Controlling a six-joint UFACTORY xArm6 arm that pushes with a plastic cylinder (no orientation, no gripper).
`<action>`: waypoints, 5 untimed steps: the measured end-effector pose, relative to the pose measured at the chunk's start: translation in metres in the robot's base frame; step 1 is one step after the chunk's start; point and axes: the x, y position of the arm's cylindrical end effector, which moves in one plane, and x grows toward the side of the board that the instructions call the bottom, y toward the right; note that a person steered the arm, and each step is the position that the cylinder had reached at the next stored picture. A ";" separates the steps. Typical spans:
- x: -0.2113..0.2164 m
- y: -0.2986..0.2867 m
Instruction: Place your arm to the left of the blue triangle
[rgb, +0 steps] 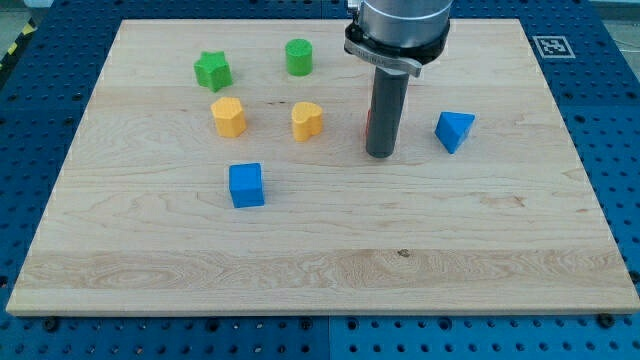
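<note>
The blue triangle (454, 130) lies on the wooden board (320, 250) at the view's right of centre. My tip (379, 154) rests on the board to the view's left of the blue triangle, about one block's width away from it. A red block (368, 123) shows as a thin sliver just behind the rod, mostly hidden by it.
A blue cube (246, 185) lies left of centre. A yellow block (228, 116) and a yellow heart-like block (307, 120) lie above it. A green star block (212, 70) and a green cylinder (299, 57) lie near the view's top.
</note>
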 end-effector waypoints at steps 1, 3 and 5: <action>-0.001 0.000; -0.015 0.000; -0.030 0.000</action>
